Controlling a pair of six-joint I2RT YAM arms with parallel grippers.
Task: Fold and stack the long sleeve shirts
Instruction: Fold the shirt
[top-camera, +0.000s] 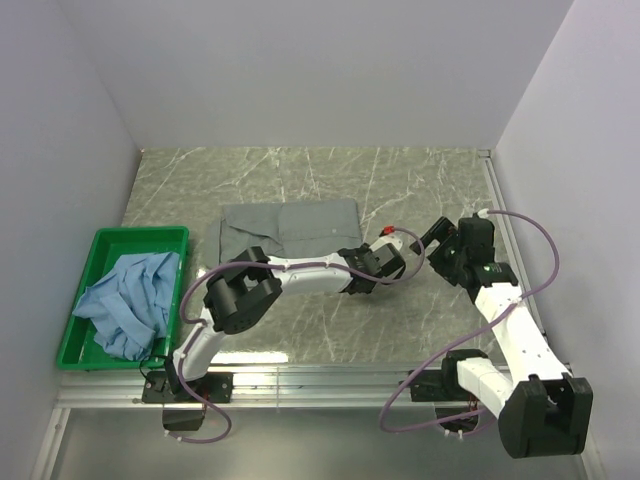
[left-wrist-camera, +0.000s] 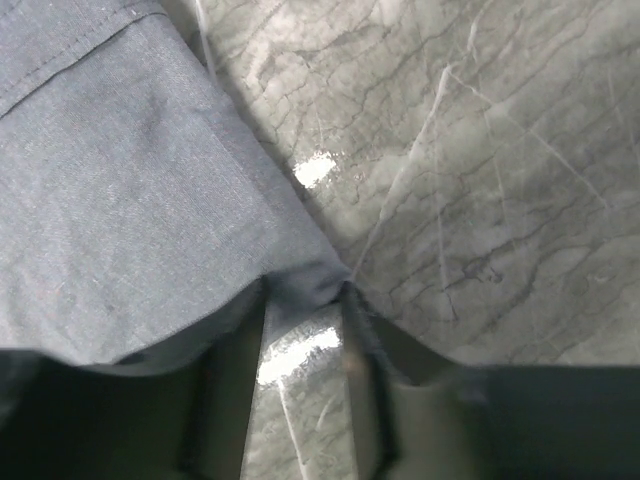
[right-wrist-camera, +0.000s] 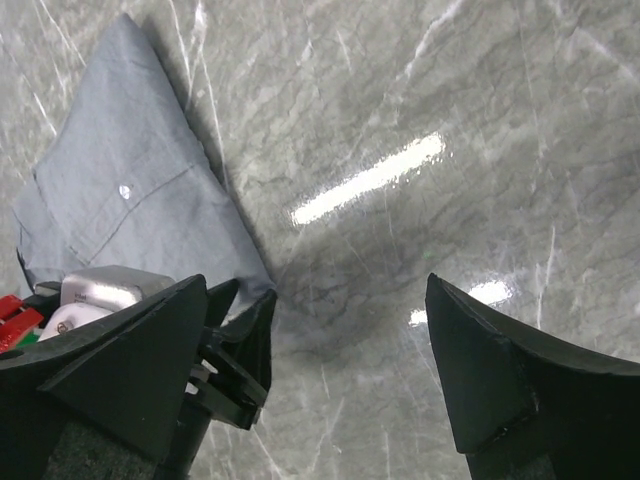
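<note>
On table (top-camera: 400, 180), grey-green shirt (top-camera: 290, 225) lies part-folded; left gripper (left-wrist-camera: 305, 300) straddles its corner, jaws apart; right gripper (right-wrist-camera: 315, 285) spread. Light blue shirt (top-camera: 128, 295) waits crumpled in green bin (top-camera: 140, 232).

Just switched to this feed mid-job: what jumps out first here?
The grey-green shirt lies flat as a neat rectangle mid-table, and the left gripper is at its near right corner, a finger on either side of the cloth tip. Next comes the light blue shirt, crumpled in the green bin at the table's left edge. The right gripper hangs wide open over bare marble beside that corner.
</note>
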